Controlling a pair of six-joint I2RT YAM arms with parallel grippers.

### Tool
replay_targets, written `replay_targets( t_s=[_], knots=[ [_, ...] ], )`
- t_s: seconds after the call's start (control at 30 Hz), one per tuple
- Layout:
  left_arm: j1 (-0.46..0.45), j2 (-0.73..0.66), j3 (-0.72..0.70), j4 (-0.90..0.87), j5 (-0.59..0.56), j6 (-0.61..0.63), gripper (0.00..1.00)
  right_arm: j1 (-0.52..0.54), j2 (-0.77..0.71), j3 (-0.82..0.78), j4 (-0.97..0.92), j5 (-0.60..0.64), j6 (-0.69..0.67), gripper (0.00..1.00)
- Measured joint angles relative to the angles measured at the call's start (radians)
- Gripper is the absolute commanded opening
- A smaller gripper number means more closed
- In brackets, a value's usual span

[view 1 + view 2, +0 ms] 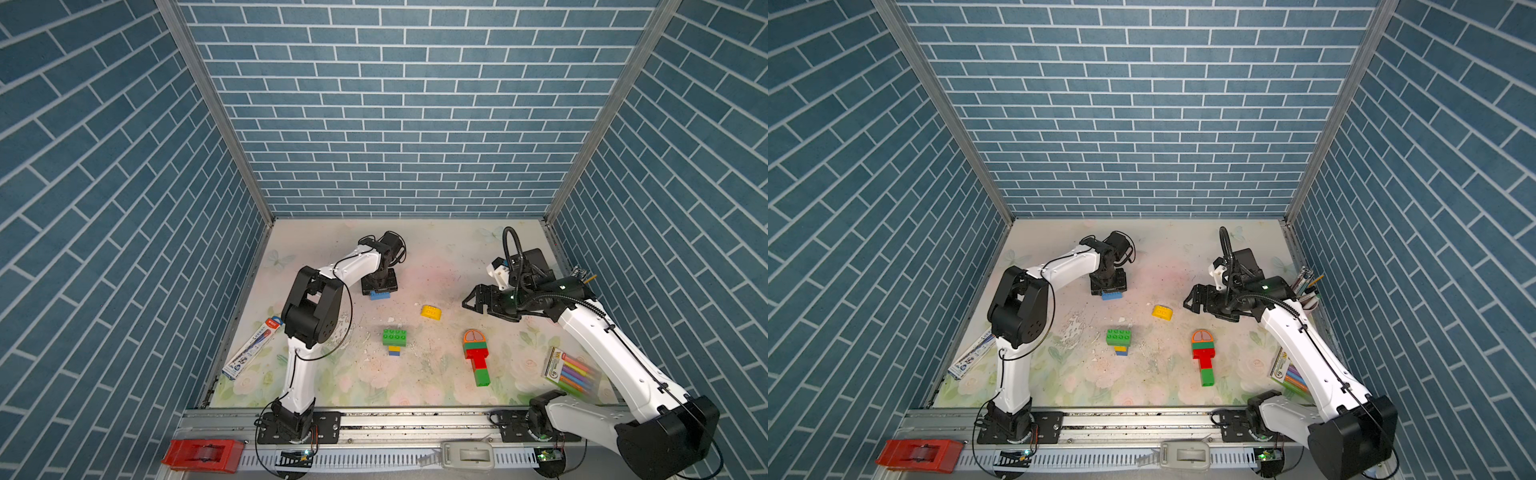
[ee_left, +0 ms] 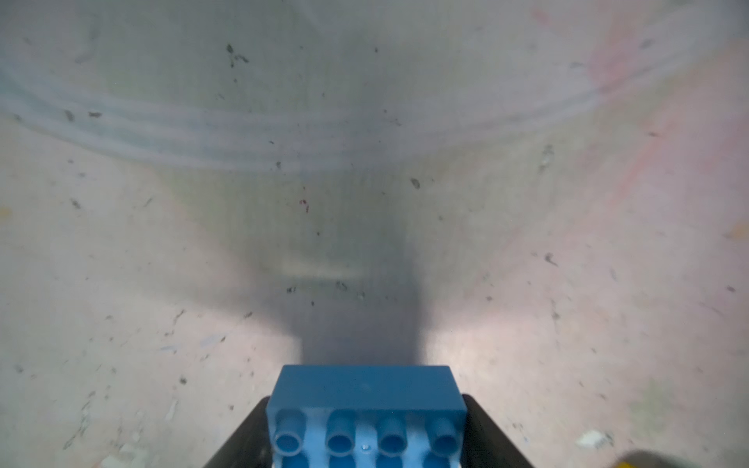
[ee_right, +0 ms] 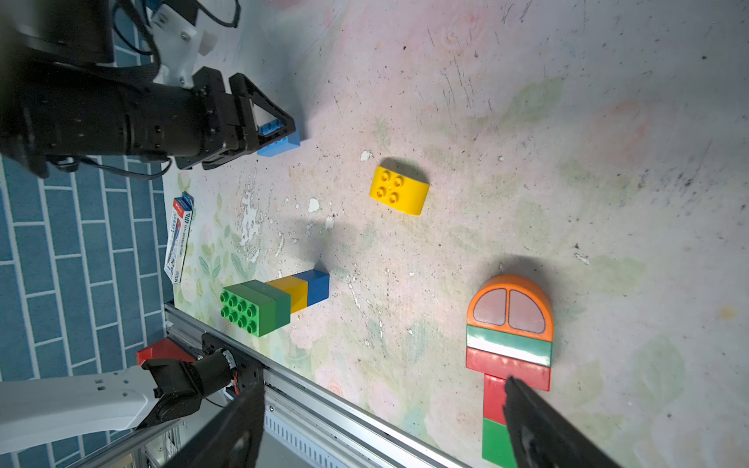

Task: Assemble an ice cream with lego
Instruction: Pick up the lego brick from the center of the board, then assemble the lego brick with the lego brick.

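Observation:
My left gripper [image 1: 379,291] is shut on a blue studded lego brick [image 2: 367,389], down at the mat near the back left; the brick [image 1: 380,296] pokes out below the fingers [image 2: 243,441]. My right gripper [image 1: 471,301] hangs open and empty above the mat at the right, its fingertips [image 3: 523,405] wide apart. A yellow round-topped piece [image 1: 431,311] lies between the arms. A green brick on small yellow and blue bricks [image 1: 395,338] lies mid-table. Lying flat is a stack with an orange round top, then green and red bricks and a green end [image 1: 476,357].
A pack of coloured markers [image 1: 572,374] lies under the right arm. A long pen box [image 1: 251,347] lies by the left wall. A red tape dispenser [image 1: 203,455] and a grey one [image 1: 467,455] sit on the front rail [image 1: 415,420]. Brick-pattern walls close three sides.

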Motion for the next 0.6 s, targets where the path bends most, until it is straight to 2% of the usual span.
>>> replay_targets(
  t_s=[0.27,0.6],
  knots=[
    [-0.080,-0.236,-0.015,-0.100,0.006,0.004,0.43,0.000,-0.018,-0.039,0.016,-0.016,0.001,0.93],
    [-0.245,-0.383,-0.042,-0.276,0.025,-0.023,0.42,0.000,-0.034,-0.091,0.071,-0.050,0.011,0.93]
  ],
)
